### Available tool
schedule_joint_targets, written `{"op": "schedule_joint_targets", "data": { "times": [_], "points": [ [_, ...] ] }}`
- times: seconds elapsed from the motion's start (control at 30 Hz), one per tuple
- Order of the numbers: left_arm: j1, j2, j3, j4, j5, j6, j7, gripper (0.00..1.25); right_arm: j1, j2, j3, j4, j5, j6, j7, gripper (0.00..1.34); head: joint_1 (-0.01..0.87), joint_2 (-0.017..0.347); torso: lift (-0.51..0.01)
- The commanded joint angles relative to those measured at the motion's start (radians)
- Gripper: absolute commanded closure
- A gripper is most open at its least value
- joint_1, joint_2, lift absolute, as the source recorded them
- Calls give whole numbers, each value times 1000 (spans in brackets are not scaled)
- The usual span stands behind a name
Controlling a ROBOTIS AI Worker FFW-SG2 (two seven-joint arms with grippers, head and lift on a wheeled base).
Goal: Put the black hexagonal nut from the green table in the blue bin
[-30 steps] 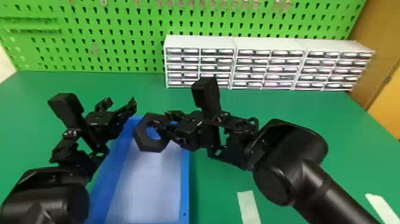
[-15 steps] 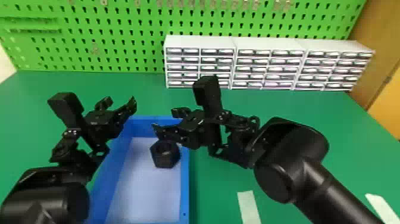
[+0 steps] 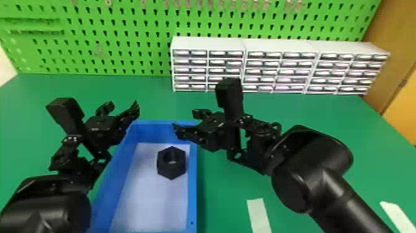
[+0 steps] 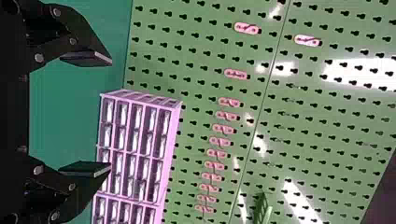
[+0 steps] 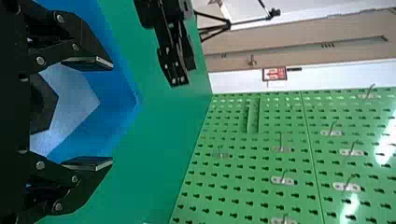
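Observation:
In the head view the black hexagonal nut point(image 3: 171, 163) lies on the pale floor of the blue bin point(image 3: 192, 186), close to its right wall. My right gripper point(image 3: 185, 120) stands open above the bin's far right corner, apart from the nut. On the bin's far left side is my left gripper point(image 3: 123, 105), also open and holding nothing. The right wrist view has the nut point(image 5: 43, 103) partly hidden behind the base of my right gripper point(image 5: 112, 113), whose fingers are spread. In the left wrist view, my left gripper point(image 4: 111, 113) has a wide gap between its fingers.
White drawer cabinets point(image 3: 278, 66) stand at the back of the green table point(image 3: 309, 114), before a green pegboard point(image 3: 117, 40). Pale tape strips point(image 3: 259, 213) mark the table at the front right.
My right gripper opened and let go of the nut, which dropped from between its fingers into the bin and came to lie flat. My right arm has moved a little to the right; my left has hardly moved.

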Motion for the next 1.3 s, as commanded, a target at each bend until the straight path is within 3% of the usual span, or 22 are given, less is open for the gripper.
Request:
{"op": "schedule_joint_targets", "data": {
  "times": [0.0, 0.57, 1.07, 1.27],
  "points": [
    [2, 0, 1, 0, 0, 0, 1, 456, 32, 16, -60, -4, 36, 1, 6, 536, 691, 9, -97],
    [-3, 0, 11, 0, 0, -11, 1, 456, 179, 94, -427, -5, 178, -112, 35, 535, 691, 9, -97],
    [0, 0, 52, -3, 8, -17, 1, 456, 288, 187, -743, -5, 254, -189, 59, 533, 691, 9, -97],
    [2, 0, 81, -5, 12, -22, 1, 456, 308, 215, -813, -4, 280, -206, 64, 533, 691, 9, -97]
  ]
}}
